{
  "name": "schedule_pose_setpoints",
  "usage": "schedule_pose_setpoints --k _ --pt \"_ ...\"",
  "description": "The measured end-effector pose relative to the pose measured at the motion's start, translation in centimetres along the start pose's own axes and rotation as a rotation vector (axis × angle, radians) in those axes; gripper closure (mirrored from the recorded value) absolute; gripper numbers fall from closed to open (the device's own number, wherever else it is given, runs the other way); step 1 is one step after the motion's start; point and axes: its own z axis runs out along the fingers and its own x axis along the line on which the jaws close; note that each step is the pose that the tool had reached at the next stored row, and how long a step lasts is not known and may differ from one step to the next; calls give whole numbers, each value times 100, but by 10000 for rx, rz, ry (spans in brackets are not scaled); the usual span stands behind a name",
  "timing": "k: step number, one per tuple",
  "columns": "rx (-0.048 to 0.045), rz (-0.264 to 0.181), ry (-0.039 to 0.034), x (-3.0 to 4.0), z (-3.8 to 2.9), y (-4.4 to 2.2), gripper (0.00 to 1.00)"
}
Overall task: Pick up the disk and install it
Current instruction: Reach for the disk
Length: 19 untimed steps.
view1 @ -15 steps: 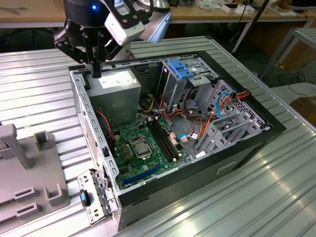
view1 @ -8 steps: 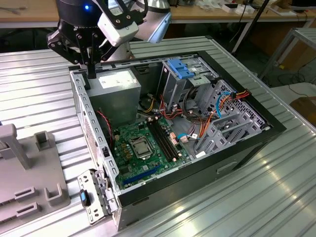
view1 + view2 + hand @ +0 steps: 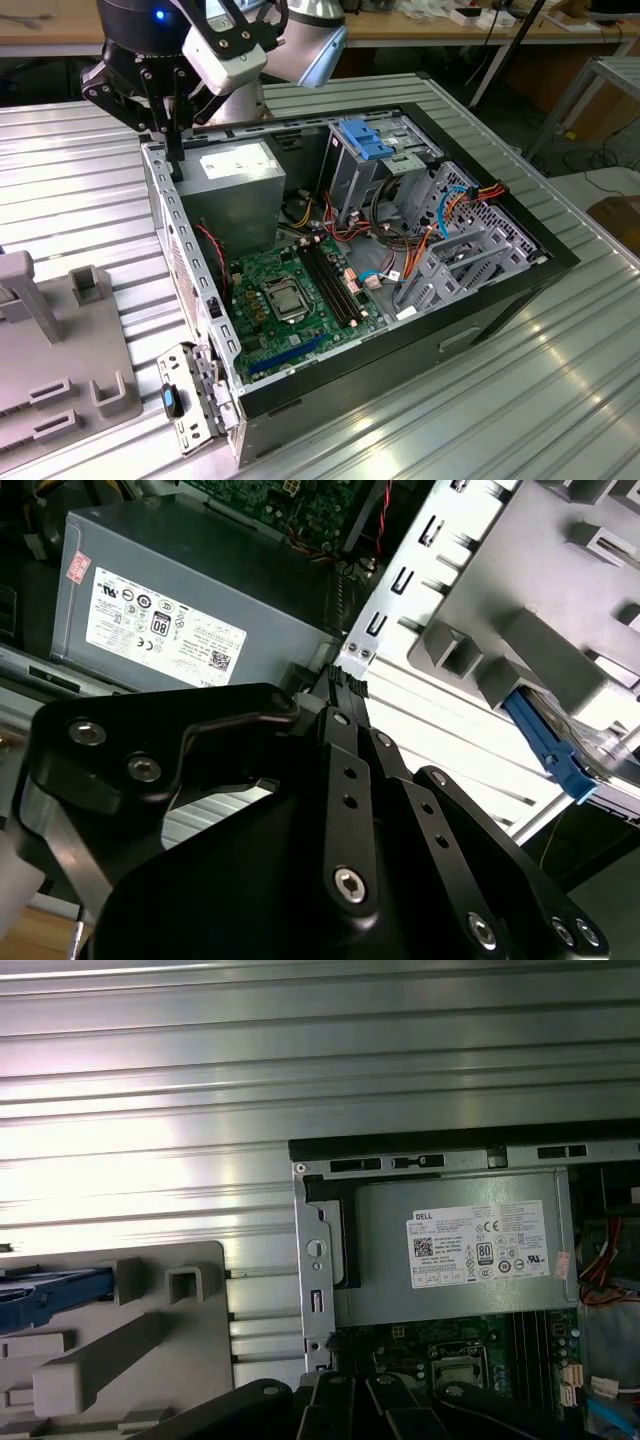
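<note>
The disk [image 3: 545, 745] shows by its bright blue carrier rail and lies in a grey plastic fixture [image 3: 520, 600] on the table beside the computer case. The first wrist view shows the same disk [image 3: 55, 1288] at the fixture's [image 3: 150, 1340] edge. My gripper [image 3: 175, 150] hangs over the case's corner at the exterior view's left, by the power supply [image 3: 240, 170]. It is well apart from the disk. In the second wrist view the gripper [image 3: 345, 688] has its black fingers [image 3: 350, 770] pressed together with nothing between them.
The open computer case [image 3: 520, 290] lies on its side on a ribbed metal table [image 3: 560, 400]. Inside are a green motherboard [image 3: 290, 300], loose cables, metal drive cages [image 3: 450, 240] and a light-blue latch plate [image 3: 365, 138]. The grey fixture [image 3: 60, 340] is at the exterior view's left.
</note>
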Motion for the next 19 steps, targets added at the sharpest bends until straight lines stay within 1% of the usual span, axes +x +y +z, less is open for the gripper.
schedule_pose_setpoints --k 3,5,10,14,19 --pt "0 0 4 36 -1 -3 89" --pt "0 -1 4 83 -2 -6 89" --pt "0 1 7 164 -4 -12 89" --pt "1 0 13 263 -6 -20 89" --pt "1 1 21 333 -7 -25 89"
